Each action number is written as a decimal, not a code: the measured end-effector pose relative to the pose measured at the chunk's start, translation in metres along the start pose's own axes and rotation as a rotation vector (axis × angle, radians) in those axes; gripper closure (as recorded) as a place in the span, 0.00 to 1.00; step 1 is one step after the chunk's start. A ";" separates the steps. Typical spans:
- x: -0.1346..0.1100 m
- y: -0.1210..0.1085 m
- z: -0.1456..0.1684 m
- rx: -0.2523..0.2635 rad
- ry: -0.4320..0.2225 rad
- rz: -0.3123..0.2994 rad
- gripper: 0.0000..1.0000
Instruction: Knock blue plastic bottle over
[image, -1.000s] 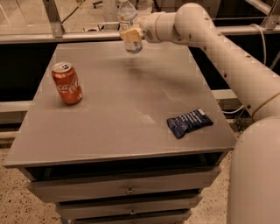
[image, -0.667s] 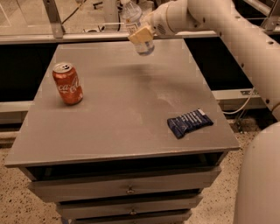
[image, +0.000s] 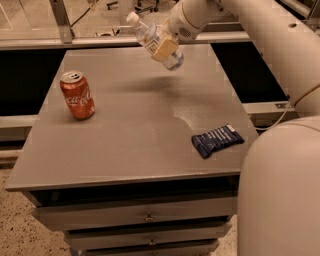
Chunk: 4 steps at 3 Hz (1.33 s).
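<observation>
The blue plastic bottle (image: 150, 36) is clear with a white cap and a white label. It is off the table and tilted, cap up to the left, above the far middle of the grey table (image: 135, 125). My gripper (image: 164, 47) comes in from the upper right and is shut on the bottle's middle. A tan finger pad covers part of the label. The bottle's shadow falls on the tabletop below it.
A red Coca-Cola can (image: 77, 94) stands upright at the table's left. A dark blue flat snack packet (image: 217, 140) lies near the right edge. My white arm (image: 280, 45) fills the upper right and right side. Drawers run below the table's front edge.
The gripper has tilted the bottle and moved it a little. The bottle now leans with its cap to the left.
</observation>
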<state>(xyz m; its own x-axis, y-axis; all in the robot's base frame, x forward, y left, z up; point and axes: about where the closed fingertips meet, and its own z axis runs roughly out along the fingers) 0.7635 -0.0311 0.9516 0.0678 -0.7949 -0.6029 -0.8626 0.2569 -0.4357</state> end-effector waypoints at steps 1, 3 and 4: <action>0.020 0.039 0.012 -0.171 0.129 -0.113 1.00; 0.052 0.091 0.018 -0.409 0.281 -0.210 0.63; 0.053 0.104 0.020 -0.473 0.284 -0.248 0.39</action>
<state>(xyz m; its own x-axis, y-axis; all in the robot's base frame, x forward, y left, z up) 0.6878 -0.0354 0.8611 0.2148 -0.9323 -0.2912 -0.9721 -0.1752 -0.1562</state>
